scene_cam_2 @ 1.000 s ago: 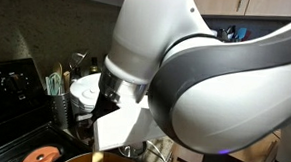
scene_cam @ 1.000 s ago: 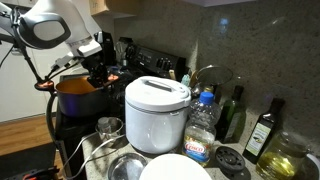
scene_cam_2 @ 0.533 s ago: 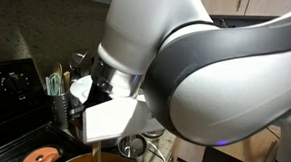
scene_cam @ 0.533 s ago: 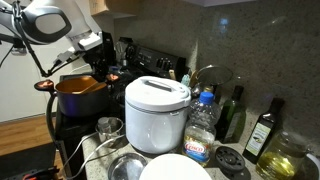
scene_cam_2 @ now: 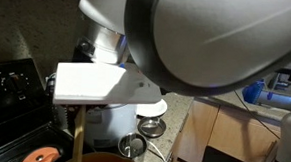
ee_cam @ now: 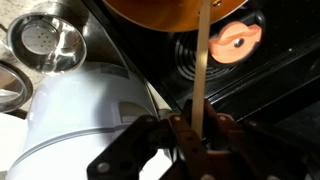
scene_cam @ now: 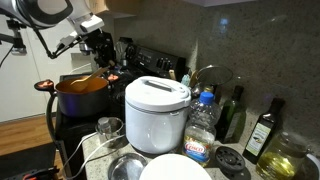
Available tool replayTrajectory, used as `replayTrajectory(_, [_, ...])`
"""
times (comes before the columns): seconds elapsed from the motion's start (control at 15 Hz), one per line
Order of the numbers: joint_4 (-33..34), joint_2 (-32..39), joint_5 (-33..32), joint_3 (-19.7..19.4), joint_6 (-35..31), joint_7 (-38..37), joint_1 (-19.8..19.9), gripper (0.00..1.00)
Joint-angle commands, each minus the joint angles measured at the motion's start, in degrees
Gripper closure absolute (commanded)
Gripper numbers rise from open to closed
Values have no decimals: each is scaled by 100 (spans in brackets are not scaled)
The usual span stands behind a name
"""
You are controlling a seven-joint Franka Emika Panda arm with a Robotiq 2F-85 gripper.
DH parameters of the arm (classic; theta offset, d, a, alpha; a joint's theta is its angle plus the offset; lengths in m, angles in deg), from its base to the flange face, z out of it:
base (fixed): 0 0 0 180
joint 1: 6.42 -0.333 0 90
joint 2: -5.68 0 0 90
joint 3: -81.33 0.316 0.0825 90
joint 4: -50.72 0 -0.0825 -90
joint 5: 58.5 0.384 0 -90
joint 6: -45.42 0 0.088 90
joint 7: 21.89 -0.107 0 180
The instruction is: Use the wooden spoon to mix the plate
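My gripper [ee_cam: 196, 133] is shut on the handle of the pale wooden spoon [ee_cam: 203, 60]. The spoon hangs down with its head inside the orange pot [ee_cam: 160, 10]. In an exterior view the spoon handle [scene_cam_2: 77, 144] drops from the gripper towards the pot [scene_cam_2: 106, 161]. In an exterior view the gripper [scene_cam: 100, 48] is above the orange pot [scene_cam: 85, 90] on the stove. The white plate [scene_cam: 176, 168] lies at the bottom edge, in front of the white rice cooker [scene_cam: 156, 110], far from the gripper.
A shiny metal dish [scene_cam: 125, 166] and a small metal cup [scene_cam: 109, 127] sit beside the plate. Bottles [scene_cam: 203, 125] and oil bottles [scene_cam: 262, 130] stand past the cooker. The wrist view shows the cooker [ee_cam: 80, 120], a metal cup [ee_cam: 48, 40] and an orange pot handle grip [ee_cam: 235, 40].
The arm has risen above the orange pot, lifting the held spoon higher. Nothing else has moved.
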Motion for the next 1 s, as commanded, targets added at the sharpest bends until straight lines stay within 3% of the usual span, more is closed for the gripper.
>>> replayTrajectory(0.0, [386,-237,-271,-8,502,-287,189,96])
replayTrajectory(0.33, [582,-1036,-1272,-65,1225,-1003,865,96])
replayTrajectory(0.67, [964,-1606,-1760,-373,2048,-1208,1432,96])
replayTrajectory(0.93, [1064,-1805,-2459,-312,2267,-1542,1995,96])
